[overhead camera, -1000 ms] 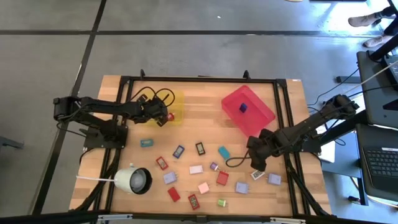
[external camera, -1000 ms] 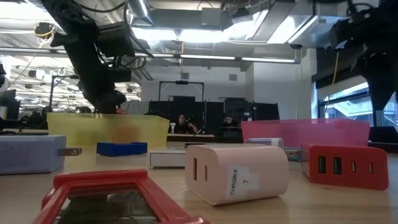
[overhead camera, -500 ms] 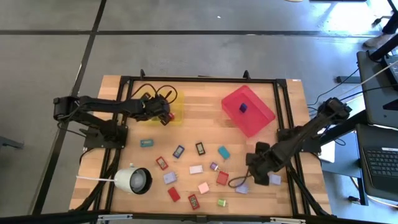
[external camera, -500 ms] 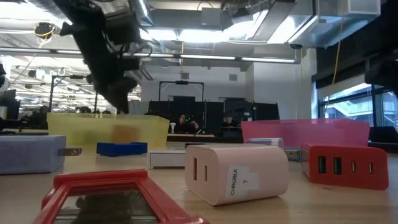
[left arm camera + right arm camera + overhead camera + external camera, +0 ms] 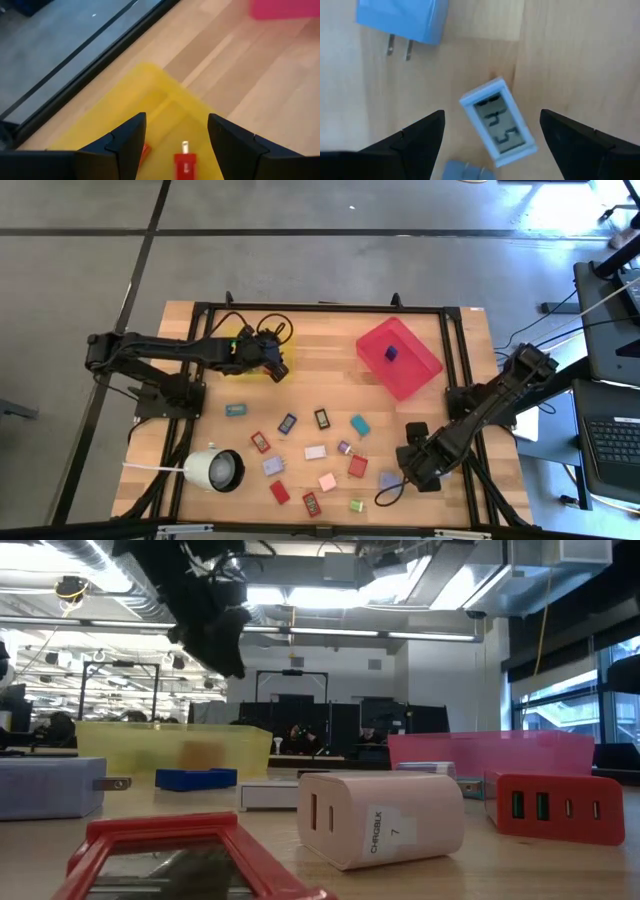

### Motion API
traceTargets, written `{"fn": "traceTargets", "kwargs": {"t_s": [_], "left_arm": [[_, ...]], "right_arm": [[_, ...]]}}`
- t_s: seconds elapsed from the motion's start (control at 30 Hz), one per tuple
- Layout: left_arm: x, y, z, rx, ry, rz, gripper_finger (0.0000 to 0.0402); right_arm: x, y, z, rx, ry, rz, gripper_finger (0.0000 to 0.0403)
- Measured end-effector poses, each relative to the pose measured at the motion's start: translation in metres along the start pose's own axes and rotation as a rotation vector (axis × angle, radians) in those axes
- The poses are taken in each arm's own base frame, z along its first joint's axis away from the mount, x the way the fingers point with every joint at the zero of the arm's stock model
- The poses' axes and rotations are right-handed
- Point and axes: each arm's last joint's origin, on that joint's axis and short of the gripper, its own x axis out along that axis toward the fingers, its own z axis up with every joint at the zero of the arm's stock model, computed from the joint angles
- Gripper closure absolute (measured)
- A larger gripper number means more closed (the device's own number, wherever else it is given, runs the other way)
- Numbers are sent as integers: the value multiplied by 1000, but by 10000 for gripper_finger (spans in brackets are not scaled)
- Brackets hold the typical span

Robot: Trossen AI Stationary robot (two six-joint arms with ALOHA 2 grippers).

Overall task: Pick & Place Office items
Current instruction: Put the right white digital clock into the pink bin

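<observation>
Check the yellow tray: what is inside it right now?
Inside the yellow tray, the left wrist view shows two red items. The open left gripper hovers above, its fingers covering the tray's near part.

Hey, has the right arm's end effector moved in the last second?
Yes. In the high view the right end effector has swung away from the red plastic tray, toward the table's near edge, and now hangs open over a small white digital clock.

Red item (image 5: pixel 185 166) in yellow tray (image 5: pixel 150 80) — cut off by frame edge.
</observation>
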Motion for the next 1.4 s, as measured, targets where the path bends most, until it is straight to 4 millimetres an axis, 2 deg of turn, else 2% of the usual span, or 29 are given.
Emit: {"fn": "traceTargets", "kwargs": {"t_s": [0.53, 0.67, 0.97, 1.07, 1.17, 1.4], "left_arm": [[-17, -24, 6, 14, -115, -119, 192], [-19, -27, 7, 11, -131, -135, 192], [-22, -31, 5, 26, -135, -153, 192], [-23, -32, 4, 29, -136, -158, 192], [-24, -33, 4, 32, -136, -161, 192], [-24, -33, 4, 31, -138, -162, 192]], "right_arm": [[25, 8, 5, -103, 17, -31, 76], [26, 9, 6, -111, 18, -31, 102], [26, 9, 5, -123, 25, -25, 203], [26, 9, 5, -129, 28, -25, 225], [26, 9, 5, -128, 29, -26, 231], [18, 4, 2, -124, 31, -64, 217]]}}
